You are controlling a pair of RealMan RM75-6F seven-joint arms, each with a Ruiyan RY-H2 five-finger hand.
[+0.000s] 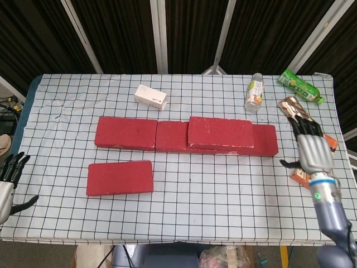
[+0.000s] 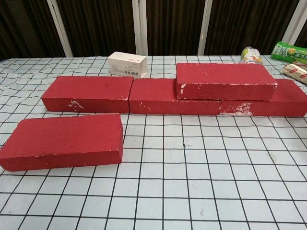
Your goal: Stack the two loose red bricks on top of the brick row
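Bricks first: I see the brick row (image 1: 129, 133) running across the middle of the table (image 1: 184, 218), three red bricks laid end to end on the checked cloth. One stacked brick (image 1: 220, 132) already sits on top of the row, flat, spanning the seam between the middle brick and the right-hand one; in the chest view (image 2: 224, 81) its left end overhangs the middle brick and its front face shows white chips. The loose brick (image 1: 120, 177) lies flat on the cloth in front of the row's left end, near it but not touching, and nothing holds it.

My right hand (image 1: 312, 152) hovers off to the right of the row, well apart from the bricks, fingers stretched out and spread, holding nothing; it partly covers an orange snack box (image 1: 329, 140) at the table's right edge. My left hand (image 1: 8, 176) is at the far left edge of the head view, over the table's left edge, fingers apart and empty. Neither hand shows in the chest view.

Behind the row a small white box (image 1: 150, 97) stands just beyond the left and middle bricks. A clear bottle (image 1: 254, 92) stands at the back right, with a green packet (image 1: 300, 85) and a shiny wrapped snack (image 1: 294, 111) lying near the right corner.
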